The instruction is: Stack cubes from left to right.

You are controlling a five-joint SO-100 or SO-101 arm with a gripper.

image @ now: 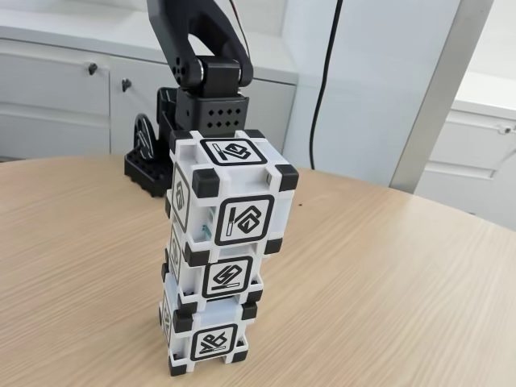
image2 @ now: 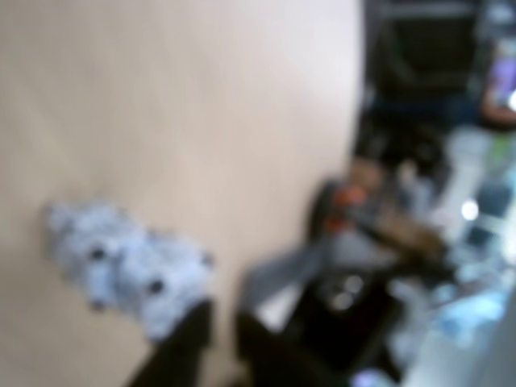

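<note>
Three white cubes stand in a tower near the front edge of the round wooden table (image: 387, 266) in the fixed view: the bottom cube (image: 205, 343), the middle cube (image: 214, 278), and the top cube (image: 230, 193), which sits slightly askew. The black arm (image: 201, 64) rises just behind the tower. In the blurred wrist view the gripper (image2: 222, 339) shows dark fingers (image2: 181, 343) beside a pale, fuzzy shape; whether the jaws are parted or closed, I cannot tell.
</note>
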